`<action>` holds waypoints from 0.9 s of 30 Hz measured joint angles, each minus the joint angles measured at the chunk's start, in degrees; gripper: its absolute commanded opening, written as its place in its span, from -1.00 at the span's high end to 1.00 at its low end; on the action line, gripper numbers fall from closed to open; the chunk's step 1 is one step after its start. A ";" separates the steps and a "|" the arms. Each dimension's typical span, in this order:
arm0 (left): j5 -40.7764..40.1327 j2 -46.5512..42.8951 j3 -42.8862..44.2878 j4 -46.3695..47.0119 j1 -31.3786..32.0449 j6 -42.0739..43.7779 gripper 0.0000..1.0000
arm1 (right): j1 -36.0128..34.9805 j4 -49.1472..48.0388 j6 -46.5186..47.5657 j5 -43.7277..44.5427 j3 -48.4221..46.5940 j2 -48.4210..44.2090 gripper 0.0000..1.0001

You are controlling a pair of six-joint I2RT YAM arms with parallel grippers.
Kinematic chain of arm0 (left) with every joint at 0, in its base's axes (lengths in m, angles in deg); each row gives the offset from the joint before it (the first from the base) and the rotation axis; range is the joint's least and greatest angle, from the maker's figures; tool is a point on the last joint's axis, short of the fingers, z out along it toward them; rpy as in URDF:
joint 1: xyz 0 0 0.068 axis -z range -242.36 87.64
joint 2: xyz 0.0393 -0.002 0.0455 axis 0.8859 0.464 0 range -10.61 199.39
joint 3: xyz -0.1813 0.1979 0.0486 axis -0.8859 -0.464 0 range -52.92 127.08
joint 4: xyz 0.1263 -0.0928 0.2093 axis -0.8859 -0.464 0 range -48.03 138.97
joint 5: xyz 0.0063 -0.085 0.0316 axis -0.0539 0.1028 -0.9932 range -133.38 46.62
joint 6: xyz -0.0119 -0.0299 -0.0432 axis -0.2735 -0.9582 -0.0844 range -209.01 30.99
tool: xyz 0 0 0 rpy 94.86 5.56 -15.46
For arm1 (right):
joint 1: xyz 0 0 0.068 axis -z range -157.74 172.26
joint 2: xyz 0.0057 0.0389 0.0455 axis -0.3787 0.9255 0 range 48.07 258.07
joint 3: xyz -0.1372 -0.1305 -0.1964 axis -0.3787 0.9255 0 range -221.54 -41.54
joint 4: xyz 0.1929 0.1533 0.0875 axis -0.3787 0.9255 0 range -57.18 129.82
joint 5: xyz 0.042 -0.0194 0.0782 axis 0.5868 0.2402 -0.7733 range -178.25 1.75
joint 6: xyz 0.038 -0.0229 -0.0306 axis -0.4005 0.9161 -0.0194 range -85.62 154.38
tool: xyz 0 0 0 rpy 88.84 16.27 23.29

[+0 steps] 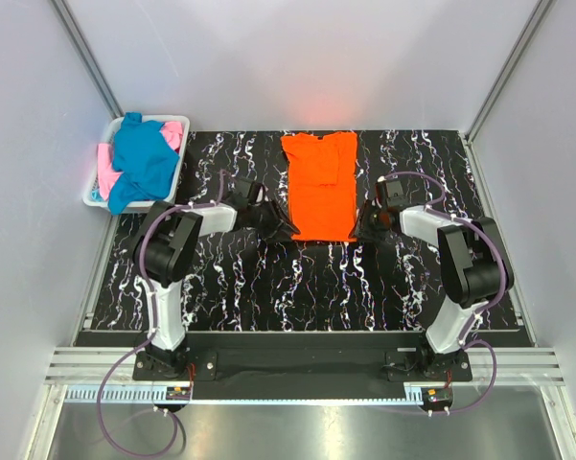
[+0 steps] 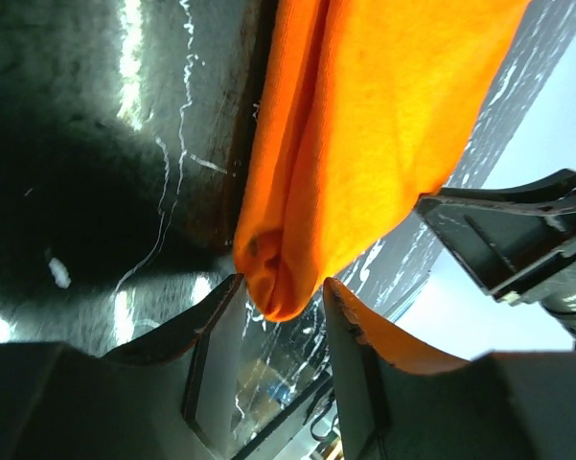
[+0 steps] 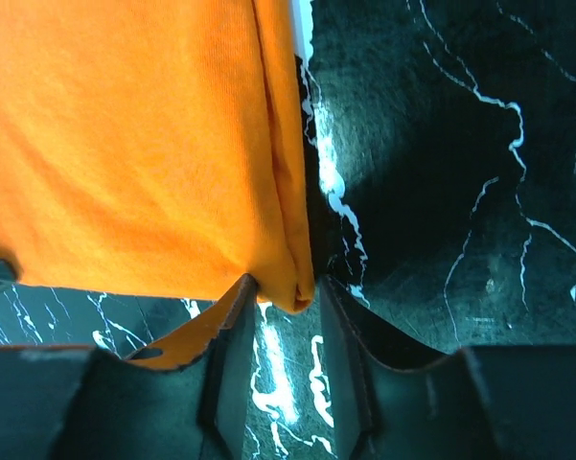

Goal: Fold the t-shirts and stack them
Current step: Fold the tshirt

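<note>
An orange t-shirt (image 1: 321, 187) lies folded into a long narrow strip on the black marbled table (image 1: 268, 287), collar end far, hem end near. My left gripper (image 1: 286, 226) is at the strip's near left corner. In the left wrist view its fingers stand open on either side of the rounded cloth corner (image 2: 280, 278), about touching it. My right gripper (image 1: 364, 228) is at the near right corner, open, and the folded edge (image 3: 292, 278) pokes between its fingertips. A teal-blue t-shirt (image 1: 144, 158) and a pink t-shirt (image 1: 105, 179) lie heaped in the basket.
A white plastic basket (image 1: 94, 198) stands at the table's far left corner, against the wall. Grey walls close in the table on the left, right and back. The arm bases are bolted along the near edge.
</note>
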 measured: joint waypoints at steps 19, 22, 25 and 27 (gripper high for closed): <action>-7.61 -0.66 0.92 -6.47 1.01 6.23 1.00 | -0.09 -0.55 -0.57 -3.39 0.98 0.44 1.00; -9.05 -2.21 -0.46 -7.28 1.20 6.99 1.00 | -0.24 -0.81 -1.01 -4.68 2.93 -1.01 1.00; -10.36 -4.70 -2.78 -8.20 1.86 7.50 1.00 | -0.50 -0.79 -1.51 -5.81 5.53 -3.48 1.00; -11.10 -6.43 -4.20 -9.03 2.56 7.98 1.00 | -0.87 -0.52 -1.86 -6.32 7.50 -5.92 1.00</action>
